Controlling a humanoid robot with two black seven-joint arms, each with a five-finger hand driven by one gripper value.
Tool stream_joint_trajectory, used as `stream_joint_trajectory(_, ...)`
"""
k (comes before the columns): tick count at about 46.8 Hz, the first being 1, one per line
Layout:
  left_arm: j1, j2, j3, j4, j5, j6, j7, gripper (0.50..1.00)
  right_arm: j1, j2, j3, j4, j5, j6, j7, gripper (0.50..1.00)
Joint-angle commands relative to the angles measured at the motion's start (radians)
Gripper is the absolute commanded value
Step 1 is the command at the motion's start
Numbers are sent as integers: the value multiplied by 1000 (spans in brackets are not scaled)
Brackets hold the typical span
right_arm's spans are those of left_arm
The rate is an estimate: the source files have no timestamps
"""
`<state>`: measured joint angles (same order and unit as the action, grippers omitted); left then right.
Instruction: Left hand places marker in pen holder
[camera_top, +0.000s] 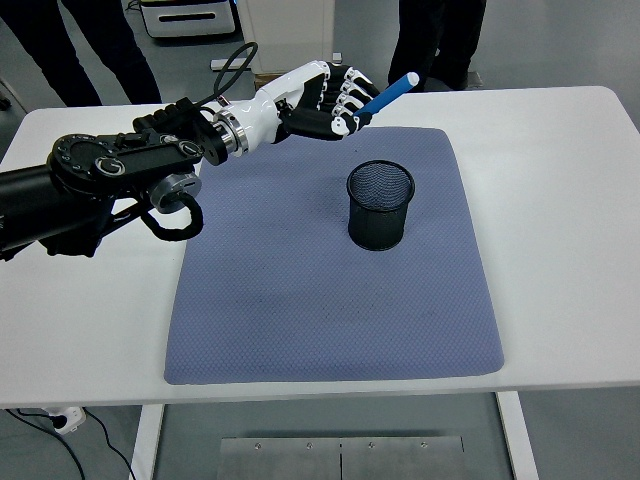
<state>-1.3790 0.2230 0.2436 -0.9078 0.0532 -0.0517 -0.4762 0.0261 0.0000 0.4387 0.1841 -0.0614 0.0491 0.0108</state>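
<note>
My left hand (328, 102) is shut on a blue marker (392, 92) and holds it in the air above the far part of the purple mat (330, 300). The marker tilts up to the right, its white tip pointing away from the hand. A black mesh pen holder (380, 205) stands upright on the mat, open at the top, to the lower right of the hand. The marker's tip is above and a little behind the holder. The right arm is out of view.
The mat lies on a white table (560, 200). People's legs (435, 40) stand beyond the table's far edge, at the top left and top middle. A white box with cables (185, 15) sits on the floor behind.
</note>
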Motion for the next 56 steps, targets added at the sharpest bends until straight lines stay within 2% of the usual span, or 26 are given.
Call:
stream_joint_trajectory(1,15,-8,-1,1,-9,1,-1,500,0,0,0,0,0,0,0,1000)
stream_joint_trajectory(23,74,-80,-14,6,-69,12,-18,500,0,0,0,0,0,0,0,1000)
stream_joint_trajectory(47,117,-114,-14,56,-90,13,-28,500,0,0,0,0,0,0,0,1000)
stream_joint_trajectory(56,117,-122,-14,56,-98,36,-28,500,0,0,0,0,0,0,0,1000)
